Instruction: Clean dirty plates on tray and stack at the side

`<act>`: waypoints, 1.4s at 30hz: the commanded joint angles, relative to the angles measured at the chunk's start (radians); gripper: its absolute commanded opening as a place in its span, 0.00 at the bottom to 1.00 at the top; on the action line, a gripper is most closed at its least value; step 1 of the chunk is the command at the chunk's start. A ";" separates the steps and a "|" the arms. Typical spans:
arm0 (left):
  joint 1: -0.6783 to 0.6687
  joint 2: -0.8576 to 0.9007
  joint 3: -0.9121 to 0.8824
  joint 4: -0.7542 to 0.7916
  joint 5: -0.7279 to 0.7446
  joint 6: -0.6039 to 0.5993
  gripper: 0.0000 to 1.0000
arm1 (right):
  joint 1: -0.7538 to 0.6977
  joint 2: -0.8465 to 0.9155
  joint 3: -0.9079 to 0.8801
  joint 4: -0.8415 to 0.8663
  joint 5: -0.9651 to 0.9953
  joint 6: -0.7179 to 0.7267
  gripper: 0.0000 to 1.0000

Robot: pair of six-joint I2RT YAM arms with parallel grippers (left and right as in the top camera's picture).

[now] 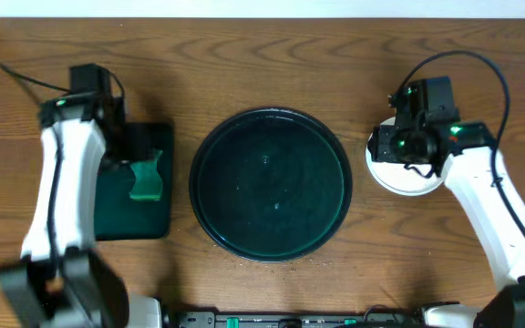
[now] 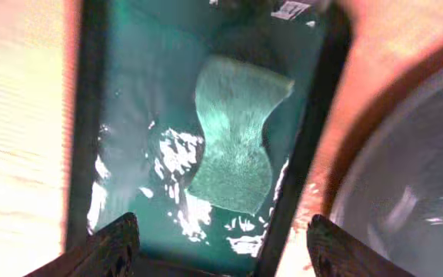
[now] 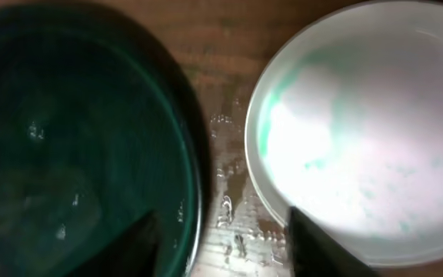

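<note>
Overhead, the tray point(image 1: 270, 184) sits bare, and the plates point(image 1: 406, 185) are stacked to its right under my right gripper point(image 1: 413, 155). In the left wrist view, the left gripper point(image 2: 221, 254) is spread and empty above the sponge point(image 2: 237, 142). In the right wrist view, the jaws stand apart over the green-smeared top plate point(image 3: 360, 131). It looks stiff, slick and breakable, so I'd pinch the rim.

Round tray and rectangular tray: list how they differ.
The round tray is a wide circle; the rectangular tray is smaller, with straight sides. The round tray lies bare; the rectangular tray holds a green sponge. The round tray sits mid-view; the rectangular tray sits on the left arm's side. Both are dark green and glossy.
</note>
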 commanded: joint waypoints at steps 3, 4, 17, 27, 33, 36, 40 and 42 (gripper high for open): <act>0.002 -0.153 0.039 -0.006 -0.004 -0.004 0.71 | 0.001 -0.092 0.264 -0.217 0.048 -0.060 0.81; 0.002 -0.166 0.039 -0.006 -0.004 -0.004 0.72 | 0.001 -0.106 0.314 -0.269 0.064 -0.060 0.86; 0.002 -0.185 0.039 -0.006 -0.004 -0.004 0.72 | 0.002 -0.430 0.592 -0.514 0.101 -0.060 0.99; 0.002 -0.185 0.039 -0.006 -0.004 -0.004 0.72 | 0.002 -0.580 0.589 -0.542 0.169 -0.060 0.99; 0.002 -0.185 0.039 -0.006 -0.004 -0.004 0.72 | -0.043 -0.630 0.408 -0.295 0.303 -0.072 0.99; 0.002 -0.185 0.039 -0.006 -0.004 -0.004 0.72 | -0.081 -0.699 0.228 -0.105 0.271 -0.093 0.99; 0.002 -0.185 0.039 -0.006 -0.004 -0.004 0.72 | -0.123 -0.822 -0.071 0.161 0.199 -0.124 0.99; 0.002 -0.185 0.039 -0.006 -0.004 -0.004 0.72 | -0.129 -0.891 -0.225 0.282 0.174 -0.123 0.99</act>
